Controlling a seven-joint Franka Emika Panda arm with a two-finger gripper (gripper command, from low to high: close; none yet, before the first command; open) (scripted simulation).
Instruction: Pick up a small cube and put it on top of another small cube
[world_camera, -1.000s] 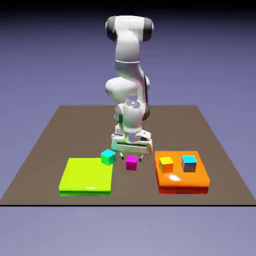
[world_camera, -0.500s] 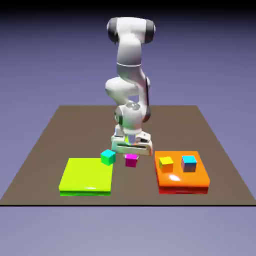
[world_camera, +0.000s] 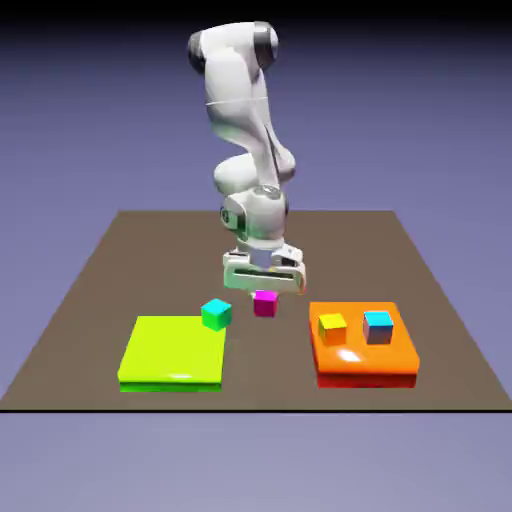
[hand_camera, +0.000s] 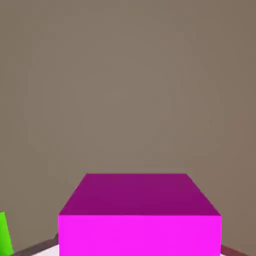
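Above the table (world_camera: 120, 250), your gripper (world_camera: 264, 292) grips the magenta cube (world_camera: 264, 303); carry it level over the teal-green cube (world_camera: 215, 314).

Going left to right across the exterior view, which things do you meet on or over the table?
Lime-green slab → teal-green cube → magenta cube, in the gripper → orange slab → yellow cube → light-blue cube.
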